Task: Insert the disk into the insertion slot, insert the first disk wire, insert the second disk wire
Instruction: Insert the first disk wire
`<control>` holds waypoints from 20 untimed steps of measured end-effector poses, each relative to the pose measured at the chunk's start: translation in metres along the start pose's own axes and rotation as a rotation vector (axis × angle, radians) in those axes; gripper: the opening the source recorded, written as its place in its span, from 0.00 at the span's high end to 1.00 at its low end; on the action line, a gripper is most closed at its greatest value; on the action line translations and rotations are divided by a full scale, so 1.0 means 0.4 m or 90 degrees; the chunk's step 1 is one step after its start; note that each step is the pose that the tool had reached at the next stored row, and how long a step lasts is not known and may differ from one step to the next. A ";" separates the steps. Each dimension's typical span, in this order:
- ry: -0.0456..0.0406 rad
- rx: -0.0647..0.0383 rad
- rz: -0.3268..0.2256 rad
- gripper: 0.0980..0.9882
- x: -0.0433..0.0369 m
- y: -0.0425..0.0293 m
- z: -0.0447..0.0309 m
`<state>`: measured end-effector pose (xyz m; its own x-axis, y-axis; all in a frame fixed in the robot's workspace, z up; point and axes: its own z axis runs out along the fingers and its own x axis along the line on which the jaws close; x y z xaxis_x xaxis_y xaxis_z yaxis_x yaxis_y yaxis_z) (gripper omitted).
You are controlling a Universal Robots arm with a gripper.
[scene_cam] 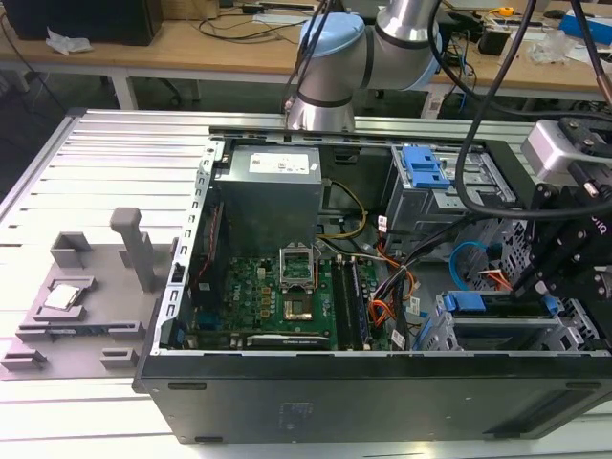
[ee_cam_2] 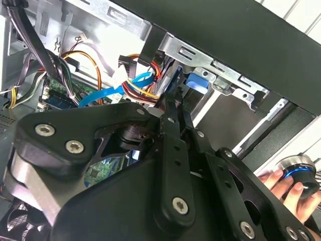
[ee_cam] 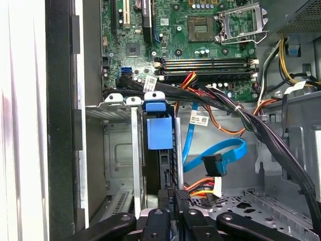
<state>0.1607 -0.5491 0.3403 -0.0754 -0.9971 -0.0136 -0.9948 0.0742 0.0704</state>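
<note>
The disk (ee_cam: pixel 160 134), in its bright blue carrier, stands edge-on inside the insertion slot (ee_cam: pixel 118 150), a low grey perforated cage. My gripper (ee_cam: pixel 173 196) is shut, its two black fingertips side by side at the disk's near end. In the exterior view the gripper (scene_cam: pixel 524 283) hangs just above the disk (scene_cam: pixel 469 302) in the insertion slot (scene_cam: pixel 507 335). The second disk wire (ee_cam: pixel 223 153), a blue loop with a dark plug, lies loose beside the cage. Below that loop lies the first disk wire (ee_cam: pixel 200 183), red and orange, also loose. In the second wrist view the gripper (ee_cam_2: pixel 173 98) points at the blue carrier (ee_cam_2: pixel 196 81).
A thick black cable bundle (ee_cam: pixel 241 113) crosses above the cage. The taller bay with a blue latch (scene_cam: pixel 424 167) stands behind it. The motherboard (scene_cam: pixel 277 296) and power supply (scene_cam: pixel 268 191) fill the case's left side. A person's hand (ee_cam_2: pixel 281 183) rests on a blue-ringed knob outside the case.
</note>
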 end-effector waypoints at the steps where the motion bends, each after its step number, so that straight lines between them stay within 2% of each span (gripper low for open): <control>1: 0.0000 0.000 0.000 0.92 0.000 -0.001 0.001; 14: -0.0008 0.000 0.000 0.91 0.000 -0.006 0.012; 15: 0.0001 0.000 0.000 0.84 0.000 -0.006 0.009; 16: 0.0002 0.000 0.000 0.84 0.000 -0.006 0.005; 18: -0.0002 0.000 0.000 0.84 -0.001 -0.004 -0.022; 20: 0.0004 0.001 -0.001 0.84 -0.004 -0.002 -0.033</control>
<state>0.1624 -0.5477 0.3533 -0.0744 -0.9971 -0.0130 -0.9949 0.0733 0.0690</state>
